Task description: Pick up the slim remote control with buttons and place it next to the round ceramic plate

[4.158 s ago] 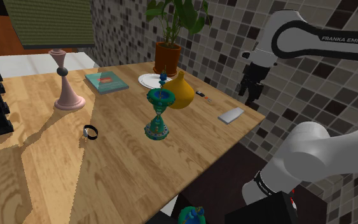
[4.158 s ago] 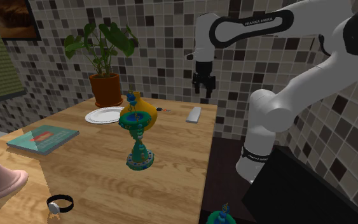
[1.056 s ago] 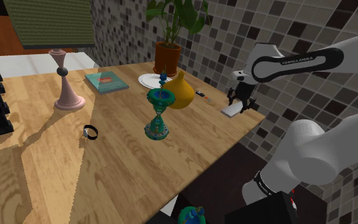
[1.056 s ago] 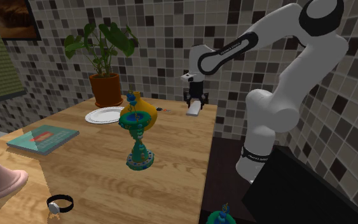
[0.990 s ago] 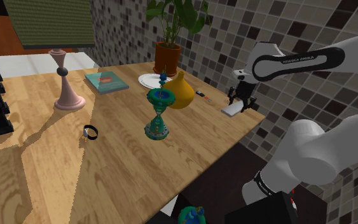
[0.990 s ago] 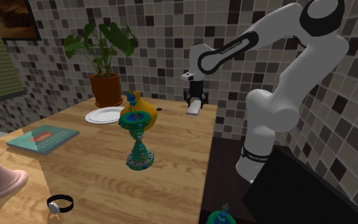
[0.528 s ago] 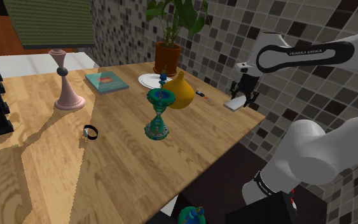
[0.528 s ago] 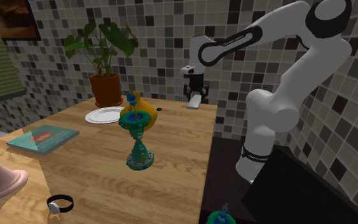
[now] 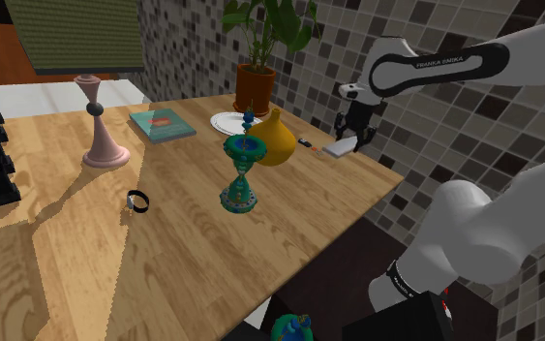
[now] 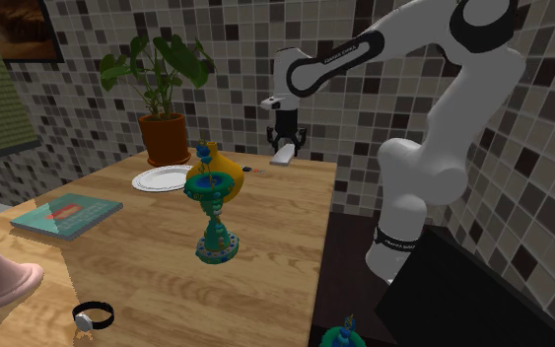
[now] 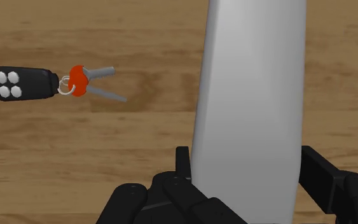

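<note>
The tool is clamped on the slim remote, a plain pale-grey slab with no buttons drawn. In the wrist view the two black fingers press its long sides near one end, so most of its length juts out ahead of the grip. The remote appears clear of the wood, over the far corner of the bench and just to the side of a set of keys with a black fob. The step in hand looks like the carry toward the white plate, which lies near the terracotta plant pot and partly behind the yellow vase in the shoulder view. To do it well, the remote should keep enough height to pass over the keys and the vase, or skirt the vase on the wall side. The motion should be smooth, since a grip so near one end lets the overhanging part swing or slip. It should come down flat on bare wood beside the plate's rim, not on the rim and not against the pot. The arm rises from the stand at the shoulder view's lower right and bends at a high elbow. Its forearm stretches toward that view's left, with the hand pointing down at the bench.
</note>
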Controlling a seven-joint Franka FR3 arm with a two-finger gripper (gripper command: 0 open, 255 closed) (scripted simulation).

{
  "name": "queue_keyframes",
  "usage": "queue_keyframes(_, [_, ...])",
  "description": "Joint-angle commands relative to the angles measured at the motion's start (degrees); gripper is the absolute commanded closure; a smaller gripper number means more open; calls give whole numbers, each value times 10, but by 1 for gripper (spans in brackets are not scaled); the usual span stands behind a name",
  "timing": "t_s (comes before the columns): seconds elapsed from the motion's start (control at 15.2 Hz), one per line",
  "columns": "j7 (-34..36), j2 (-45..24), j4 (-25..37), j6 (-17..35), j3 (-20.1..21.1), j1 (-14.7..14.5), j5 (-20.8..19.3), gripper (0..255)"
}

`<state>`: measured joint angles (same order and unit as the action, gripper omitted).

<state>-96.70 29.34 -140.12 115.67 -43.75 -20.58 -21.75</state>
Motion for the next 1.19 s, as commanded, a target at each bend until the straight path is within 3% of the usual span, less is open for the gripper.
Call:
queue_keyframes(0.0, [4, -40, 24, 14, -7, -28, 24, 255])
queue_keyframes(0.33, [-6, -151, 103, 32, -28, -95, 104, 255])
queue_keyframes(0.59, [-33, -251, 179, 32, -42, -132, 186, 255])
queue_keyframes(0.79, [-53, -318, 233, 22, -41, -138, 242, 255])
queue_keyframes(1.12, [-67, -339, 211, 58, -39, -133, 261, 255])
